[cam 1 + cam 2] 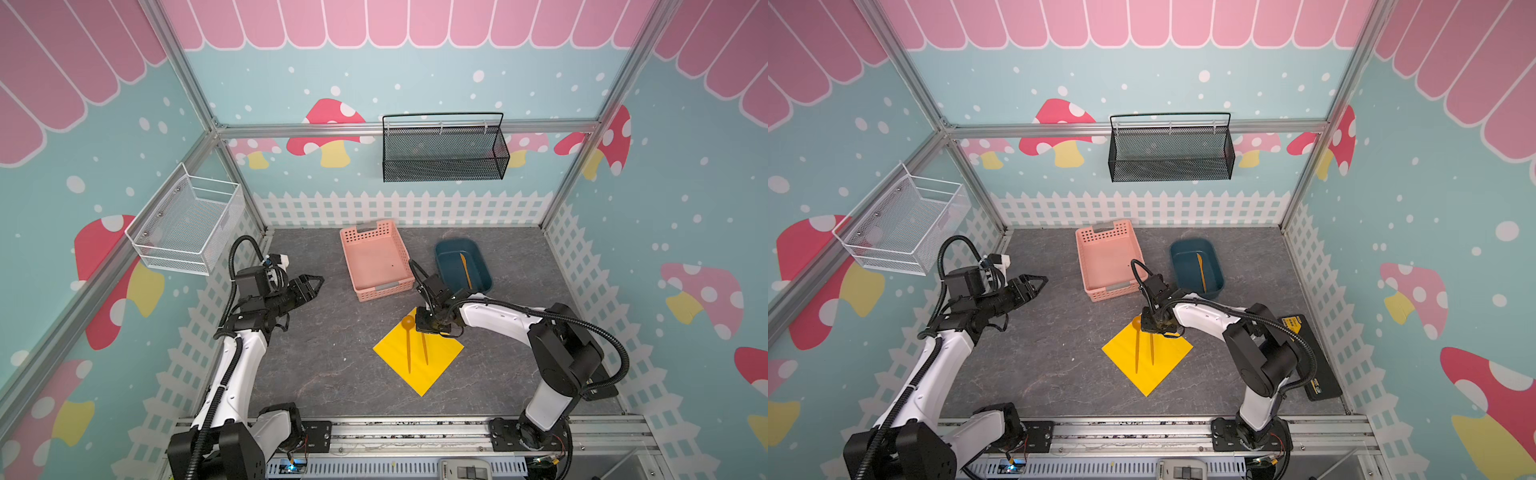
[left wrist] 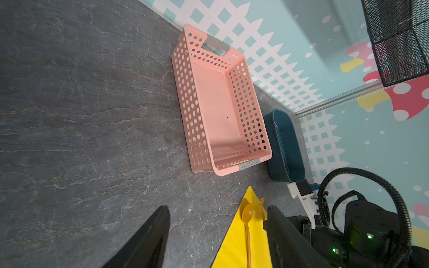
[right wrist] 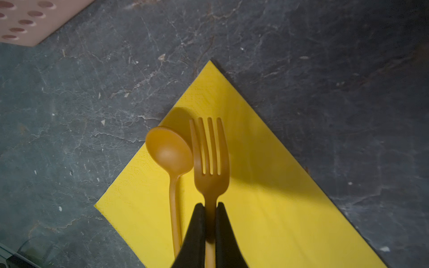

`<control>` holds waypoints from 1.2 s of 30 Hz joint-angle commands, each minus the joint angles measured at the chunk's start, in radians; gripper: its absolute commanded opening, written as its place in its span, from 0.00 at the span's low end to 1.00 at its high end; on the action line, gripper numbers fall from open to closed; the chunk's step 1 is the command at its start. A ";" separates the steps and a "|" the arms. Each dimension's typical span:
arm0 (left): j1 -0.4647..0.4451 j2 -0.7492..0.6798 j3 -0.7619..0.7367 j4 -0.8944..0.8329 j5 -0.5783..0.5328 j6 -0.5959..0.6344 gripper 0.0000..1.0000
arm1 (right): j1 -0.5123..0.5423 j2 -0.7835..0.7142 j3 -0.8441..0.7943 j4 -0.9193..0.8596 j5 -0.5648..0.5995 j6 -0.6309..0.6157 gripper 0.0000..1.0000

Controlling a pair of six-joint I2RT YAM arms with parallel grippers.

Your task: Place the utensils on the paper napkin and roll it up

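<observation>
Right wrist only: my right hand [image 3: 210,205] pinched fork [image 3: 210,183].
Top views only: knife [image 1: 465,269] in tub [image 1: 446,266].
My left hand [image 1: 316,284]: spread.
Count: one spoon [image 3: 169,150], fork, knife, napkin [image 3: 267,197].

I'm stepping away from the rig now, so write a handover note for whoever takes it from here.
Left gripper: open, empty, away from the napkin.
Right gripper: shut on the fork, above the napkin.
Spoon lies on the napkin; knife is in the blue tub.
Done: spoon placed.
Left: set fork down, fetch knife, roll napkin.
</observation>
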 commanded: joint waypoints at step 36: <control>-0.004 0.001 -0.008 0.010 0.008 0.002 0.69 | 0.019 0.055 -0.042 0.061 -0.057 0.037 0.00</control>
